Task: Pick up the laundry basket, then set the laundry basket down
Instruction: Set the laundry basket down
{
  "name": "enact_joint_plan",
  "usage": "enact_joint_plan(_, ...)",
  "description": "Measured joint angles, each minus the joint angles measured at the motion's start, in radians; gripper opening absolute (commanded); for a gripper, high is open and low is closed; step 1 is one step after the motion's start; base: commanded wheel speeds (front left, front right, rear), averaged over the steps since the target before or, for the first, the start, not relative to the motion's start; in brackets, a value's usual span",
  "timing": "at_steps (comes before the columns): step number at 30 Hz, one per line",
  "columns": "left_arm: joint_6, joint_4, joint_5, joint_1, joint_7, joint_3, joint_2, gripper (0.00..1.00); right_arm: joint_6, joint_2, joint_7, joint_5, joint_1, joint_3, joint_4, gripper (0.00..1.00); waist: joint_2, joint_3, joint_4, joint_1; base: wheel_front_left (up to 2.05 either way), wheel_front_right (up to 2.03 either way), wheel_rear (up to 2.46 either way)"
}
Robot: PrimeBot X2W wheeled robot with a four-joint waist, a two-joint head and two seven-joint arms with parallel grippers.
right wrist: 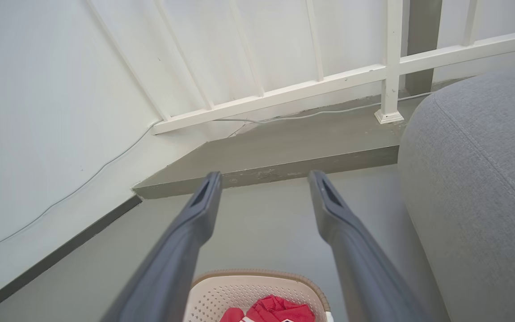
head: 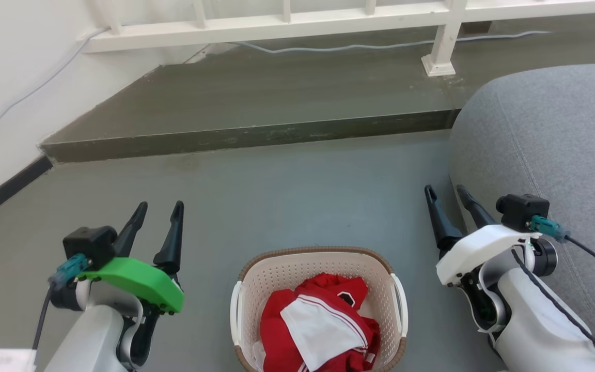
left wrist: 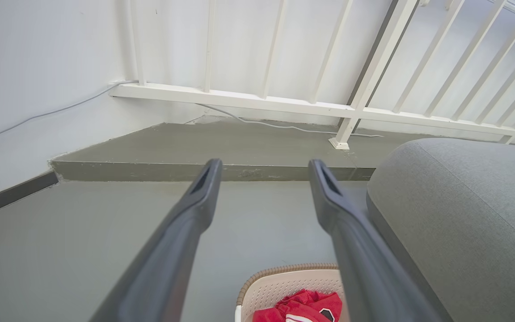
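Observation:
The laundry basket (head: pixel 297 268) stands on the grey floor at the bottom middle of the head view, cream and perforated with a brown rim and white side handles (head: pixel 236 312). Red and white clothes (head: pixel 323 325) lie inside it. My left gripper (head: pixel 160 207) hovers open to the basket's left, apart from it. My right gripper (head: pixel 446 192) hovers open to the basket's right, also apart. In the left wrist view the basket's far rim (left wrist: pixel 284 270) shows between the fingers (left wrist: pixel 204 188). In the right wrist view the basket (right wrist: pixel 257 290) sits low between the fingers (right wrist: pixel 324 192).
A grey sofa (head: pixel 550 144) rises close by the right arm. A raised concrete step (head: pixel 256 135) crosses the floor ahead, with a white railing (head: pixel 287 26) and a cable (head: pixel 380 46) on it. A white wall (head: pixel 8 93) with a dark skirting closes the left side.

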Motion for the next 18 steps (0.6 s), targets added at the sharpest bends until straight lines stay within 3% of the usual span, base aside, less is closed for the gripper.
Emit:
enact_joint_plan(5,0.012,-0.072,0.035,0.061,0.0,0.063,-0.012,1.0,-0.016,-0.003,0.0,-0.072,0.03,-0.006,-0.065,1.0,0.0,-0.009,0.005,0.0,0.0,0.0,0.0)
enact_joint_plan(18,0.027,-0.201,0.142,0.182,-0.003,0.168,-0.045,1.0,-0.045,-0.001,0.0,-0.131,0.117,-0.082,-0.165,1.0,0.0,-0.014,0.009,0.0,0.0,0.0,0.0)
